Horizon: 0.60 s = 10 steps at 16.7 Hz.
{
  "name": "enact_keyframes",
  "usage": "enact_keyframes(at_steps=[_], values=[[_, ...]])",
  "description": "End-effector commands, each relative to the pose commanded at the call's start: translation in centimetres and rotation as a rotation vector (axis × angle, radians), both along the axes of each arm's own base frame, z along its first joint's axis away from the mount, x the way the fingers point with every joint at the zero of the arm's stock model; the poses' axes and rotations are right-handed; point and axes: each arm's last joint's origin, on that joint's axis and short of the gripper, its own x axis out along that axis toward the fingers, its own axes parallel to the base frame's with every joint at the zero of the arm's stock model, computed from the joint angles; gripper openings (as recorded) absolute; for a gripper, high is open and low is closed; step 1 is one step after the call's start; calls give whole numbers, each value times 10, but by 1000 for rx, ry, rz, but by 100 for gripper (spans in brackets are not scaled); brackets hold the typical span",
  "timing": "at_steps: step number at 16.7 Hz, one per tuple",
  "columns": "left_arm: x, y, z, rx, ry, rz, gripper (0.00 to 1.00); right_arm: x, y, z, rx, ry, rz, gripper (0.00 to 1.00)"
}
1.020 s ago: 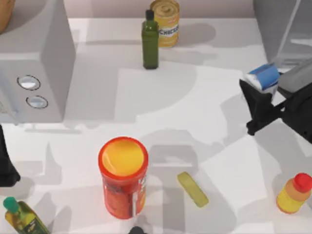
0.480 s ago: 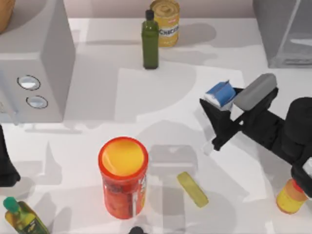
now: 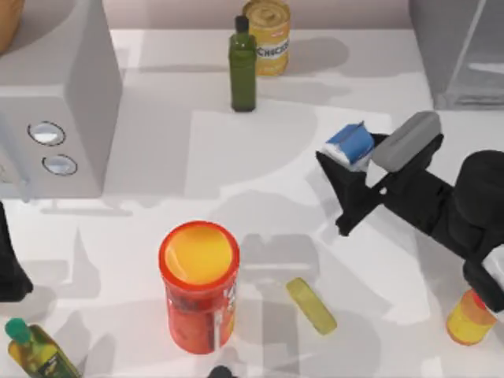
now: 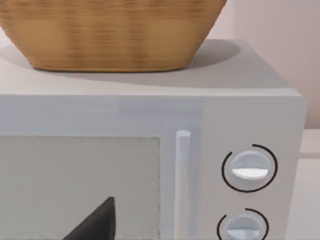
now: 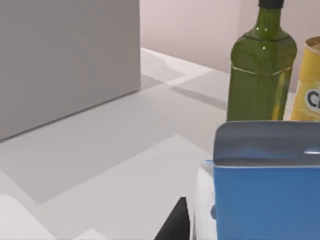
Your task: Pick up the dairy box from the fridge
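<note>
Blue-and-white dairy box [image 3: 350,144] sits clamped in right tool [image 3: 344,168], above open tabletop [image 3: 260,150].

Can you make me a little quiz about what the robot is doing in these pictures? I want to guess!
1. True or false: the dairy box sits inside the fridge.
2. Which gripper holds the dairy box? A) left gripper B) right gripper C) neither
3. Fill in: the tall thing beside the yellow can at the back of the table is a green ____.

Key:
1. False. It is out over the table, in the gripper.
2. B. The left arm is parked at the table's left edge.
3. Bottle.
</note>
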Motion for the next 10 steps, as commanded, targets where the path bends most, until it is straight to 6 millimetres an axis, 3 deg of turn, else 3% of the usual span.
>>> enact_keyframes(at_steps=[4,10], values=[[0,0,0,0,0,0,100,18,21,4,19,-20,18,0],[0,0,0,0,0,0,100,35,38,-23,5,35,8,0]])
